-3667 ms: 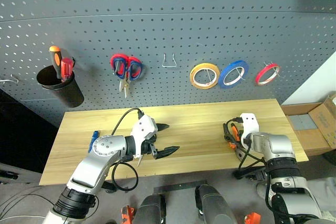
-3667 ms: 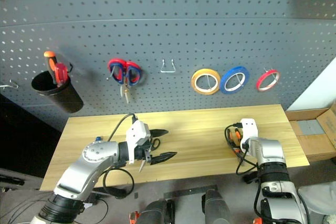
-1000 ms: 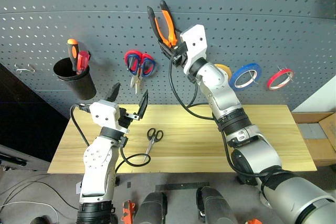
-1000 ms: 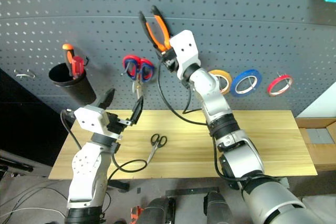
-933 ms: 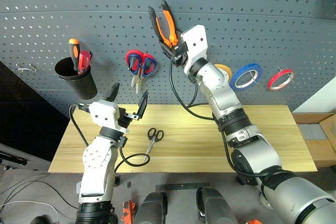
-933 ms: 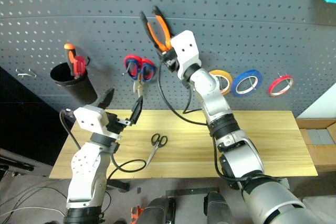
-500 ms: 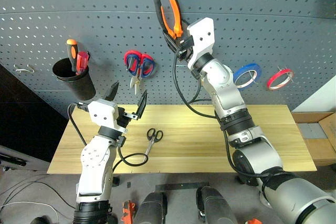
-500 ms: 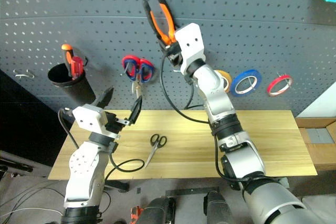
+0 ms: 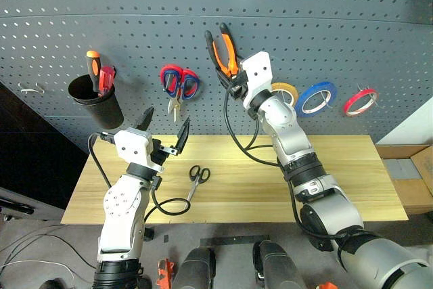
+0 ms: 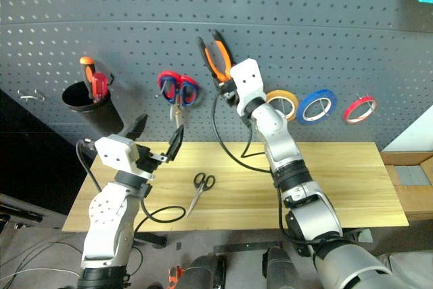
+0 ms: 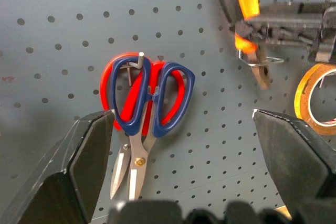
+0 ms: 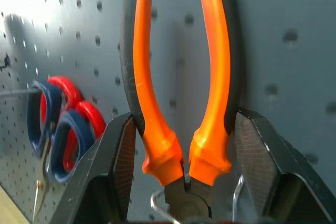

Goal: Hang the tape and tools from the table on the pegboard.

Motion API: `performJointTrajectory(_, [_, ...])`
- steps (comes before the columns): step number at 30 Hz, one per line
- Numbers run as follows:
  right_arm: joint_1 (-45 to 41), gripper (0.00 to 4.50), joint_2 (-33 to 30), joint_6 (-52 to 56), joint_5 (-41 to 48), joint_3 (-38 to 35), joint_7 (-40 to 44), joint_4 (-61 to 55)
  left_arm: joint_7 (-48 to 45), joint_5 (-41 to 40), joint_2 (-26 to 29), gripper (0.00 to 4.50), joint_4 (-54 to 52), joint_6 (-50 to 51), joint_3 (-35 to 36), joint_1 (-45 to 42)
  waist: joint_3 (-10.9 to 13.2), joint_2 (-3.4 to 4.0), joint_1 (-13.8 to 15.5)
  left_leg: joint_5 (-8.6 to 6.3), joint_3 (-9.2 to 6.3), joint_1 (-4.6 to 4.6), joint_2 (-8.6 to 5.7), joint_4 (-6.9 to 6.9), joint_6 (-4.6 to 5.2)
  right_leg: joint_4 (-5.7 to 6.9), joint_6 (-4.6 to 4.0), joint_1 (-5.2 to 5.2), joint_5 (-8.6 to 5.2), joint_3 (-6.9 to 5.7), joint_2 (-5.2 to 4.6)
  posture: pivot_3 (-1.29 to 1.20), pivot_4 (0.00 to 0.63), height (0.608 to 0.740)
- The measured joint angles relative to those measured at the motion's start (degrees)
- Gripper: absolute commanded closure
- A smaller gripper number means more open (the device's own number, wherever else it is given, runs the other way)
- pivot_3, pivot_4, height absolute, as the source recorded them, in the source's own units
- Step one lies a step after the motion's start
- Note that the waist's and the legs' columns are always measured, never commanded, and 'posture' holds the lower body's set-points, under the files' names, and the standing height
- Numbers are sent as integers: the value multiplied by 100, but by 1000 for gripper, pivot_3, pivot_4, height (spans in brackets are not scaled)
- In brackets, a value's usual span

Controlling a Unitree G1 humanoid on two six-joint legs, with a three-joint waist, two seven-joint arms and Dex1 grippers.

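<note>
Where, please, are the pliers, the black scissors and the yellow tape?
pliers [image 9: 228, 52], left eye view, on an orange handle.
scissors [image 9: 197, 174], left eye view, on the black handle loops.
yellow tape [image 10: 282, 95], right eye view, on the ring's upper band.

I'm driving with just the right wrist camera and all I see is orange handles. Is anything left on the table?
Observer: Yes. The small black scissors lie on the table, near its front edge.
Operator: What's my other hand doing?
Observer: The left gripper is open and holds nothing. It is raised above the table, facing the pegboard.
Operator: Is the yellow tape hung up?
Observer: Yes. The yellow tape hangs on the pegboard, just right of your pliers.
</note>
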Motion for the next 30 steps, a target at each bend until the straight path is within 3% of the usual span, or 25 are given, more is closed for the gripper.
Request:
performJointTrajectory(7, [83, 24, 89, 352, 32, 4, 41, -246, 5, 85, 58, 0, 21, 143, -12, -63, -1, 0, -2, 1, -1, 5, -1, 7, -1, 1, -1, 9, 1, -1, 2, -12, 168, 740])
performJointTrajectory(12, [276, 24, -125, 799, 78, -32, 122, -1045, 9, 125, 164, 0, 31, 467, -15, -55, -2, -2, 14, 1, -5, 5, -2, 12, 0, -1, -1, 13, 4, -4, 2, -22, 166, 740])
performJointTrajectory(18, [948, 24, -897, 2211, 267, 3, 658, -2740, -125, 293, 482, 0, 237, 928, -67, 119, -4, -1, -4, 0, -3, -2, 2, -4, 0, -6, -5, -1, 1, -1, 1, -45, 171, 740])
performJointTrajectory(22, [1990, 24, -2108, 3632, 1194, -6, 1881, -4383, -407, -12, 602, 0, 211, 1758, -150, 269, -5, -2, 12, -2, -9, -9, 3, -3, 3, -18, -3, 7, -1, -7, -15, -66, 173, 740])
performJointTrajectory(26, [3059, 24, -3293, 4672, 2324, 124, 3215, -5605, -840, -191, 1093, 0, 205, 3171, -486, 293, -6, 1, -30, -3, -7, 7, 5, 0, 5, -16, 4, 25, -7, -12, -15, -80, 177, 740])
performJointTrajectory(30, [3626, 24, -3662, 5026, 2278, 921, 3410, -5905, -909, -168, 1336, 0, 175, 4269, -871, 285, -14, -10, -139, -3, -4, 24, 12, 4, 5, -15, 31, 39, -24, -9, -16, -92, 184, 740])
